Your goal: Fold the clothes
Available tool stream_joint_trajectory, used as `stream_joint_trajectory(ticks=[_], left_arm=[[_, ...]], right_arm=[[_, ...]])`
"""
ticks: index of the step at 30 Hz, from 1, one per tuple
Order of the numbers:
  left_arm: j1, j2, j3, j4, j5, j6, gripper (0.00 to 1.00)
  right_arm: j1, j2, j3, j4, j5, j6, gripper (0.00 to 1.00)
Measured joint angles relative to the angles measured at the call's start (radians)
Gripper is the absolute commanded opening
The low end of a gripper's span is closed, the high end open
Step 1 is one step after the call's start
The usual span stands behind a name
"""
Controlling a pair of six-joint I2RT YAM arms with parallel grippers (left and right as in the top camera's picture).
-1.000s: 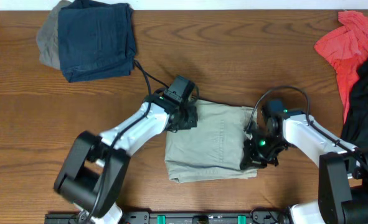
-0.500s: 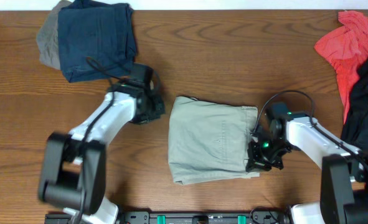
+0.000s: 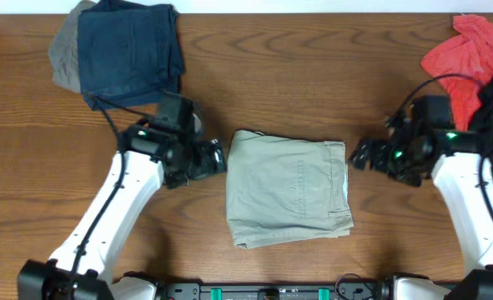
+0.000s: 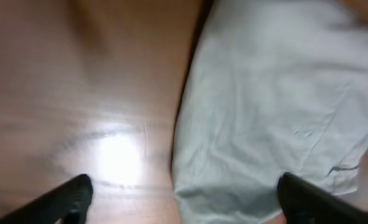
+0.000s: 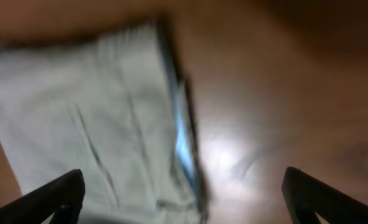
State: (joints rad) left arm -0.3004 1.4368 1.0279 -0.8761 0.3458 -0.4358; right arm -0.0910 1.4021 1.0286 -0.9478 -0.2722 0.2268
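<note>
The folded khaki shorts (image 3: 288,187) lie flat on the wooden table (image 3: 313,75) at the centre of the overhead frame. The left gripper (image 3: 217,157) sits just off their left edge and the right gripper (image 3: 359,154) just off their right edge. Both have their fingers spread wide and hold nothing.

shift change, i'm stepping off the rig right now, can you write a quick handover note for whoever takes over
Left gripper: open, empty, just off the left edge of the shorts.
Right gripper: open, empty, just off their right edge.
Shorts: mid-table, lying flat, folded into a compact rectangle.
Done: the fold looks complete.
Left: perhaps square up the slightly uneven lower edge; otherwise nothing evident. The navy garment at the back left and the red shirt at the back right lie well apart from the shorts.
</note>
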Motion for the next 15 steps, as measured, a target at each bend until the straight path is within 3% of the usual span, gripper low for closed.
stream_joint_trajectory(ticks=[7,15], left_arm=[[-0.032,0.078,-0.156,0.205,0.088,0.034,0.98],[-0.030,0.240,-0.168,0.385,0.203,0.098,0.98]], right_arm=[[-0.110,0.000,0.015,0.036,0.021,0.000,0.99],[-0.123,0.000,0.015,0.019,0.037,0.000,0.99]])
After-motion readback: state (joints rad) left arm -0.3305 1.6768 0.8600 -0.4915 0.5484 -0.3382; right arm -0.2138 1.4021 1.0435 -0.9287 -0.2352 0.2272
